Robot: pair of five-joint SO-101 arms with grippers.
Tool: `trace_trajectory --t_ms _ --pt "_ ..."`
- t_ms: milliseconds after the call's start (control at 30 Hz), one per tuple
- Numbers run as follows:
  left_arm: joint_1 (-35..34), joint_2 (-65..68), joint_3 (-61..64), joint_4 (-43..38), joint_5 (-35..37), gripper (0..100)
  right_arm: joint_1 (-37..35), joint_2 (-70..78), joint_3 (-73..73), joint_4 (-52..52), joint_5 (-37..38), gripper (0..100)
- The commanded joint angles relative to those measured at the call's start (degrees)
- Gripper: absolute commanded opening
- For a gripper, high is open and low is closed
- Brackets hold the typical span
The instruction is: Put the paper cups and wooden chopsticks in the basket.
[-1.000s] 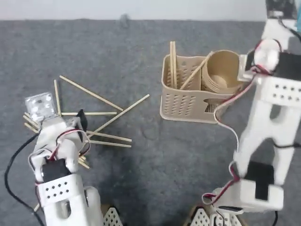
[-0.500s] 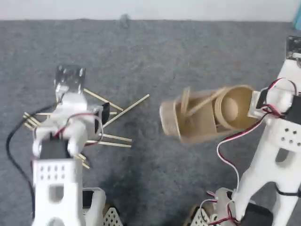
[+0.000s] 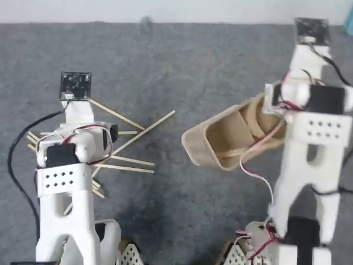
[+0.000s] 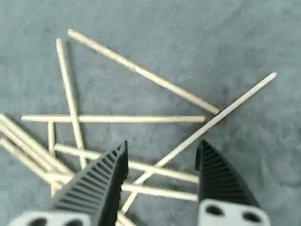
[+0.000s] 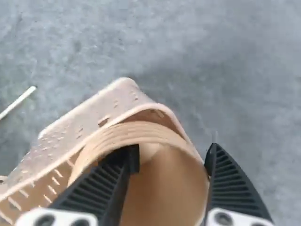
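Note:
Several wooden chopsticks (image 4: 141,73) lie criss-crossed on the grey carpet, to the left in the high view (image 3: 144,128). My left gripper (image 4: 162,146) hovers open just above them, touching none. The tan basket (image 3: 212,141) is off the carpet and tipped over towards the near edge, with its opening facing up and towards that edge. It holds nested paper cups (image 5: 155,188) and a few chopsticks (image 3: 251,148). My right gripper (image 5: 171,149) is shut on the basket's end. One finger sits inside the top cup and the other outside the wall.
The grey carpet (image 3: 165,61) covers the whole table, with bare room between the chopstick pile and the basket. A pale wall strip (image 3: 165,10) runs along the far edge. Both arm bases (image 3: 182,254) stand at the near edge.
The basket stood upright on the carpet; my right gripper has lifted and tipped it towards the near edge. My left arm has swung forward over the chopsticks.

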Motion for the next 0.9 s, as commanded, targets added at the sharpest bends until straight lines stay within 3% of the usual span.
trace_trajectory --t_ms 0,167,300,633,733,867 --pt "-2.4 -2.0 1.6 -1.6 -3.1 22 -2.9 5.8 -12.1 3.6 -1.0 23.1" --pt "-3.7 -2.0 7.5 -7.5 -3.2 22 -3.5 13.6 -26.3 7.2 -0.5 23.4" --pt "-3.5 -2.0 12.1 -11.9 -3.2 22 -3.5 13.9 -29.2 7.1 0.0 23.4" --pt "-3.6 -2.1 13.0 -8.9 -2.9 22 -3.6 3.7 -29.0 7.2 1.2 23.2" --pt "-5.1 -2.1 11.7 -5.2 -2.8 22 -7.8 -3.0 -28.8 7.3 1.7 23.1" --pt "-13.1 -2.1 8.3 -3.5 0.3 22 -17.6 -9.0 -24.4 7.3 3.9 23.1"
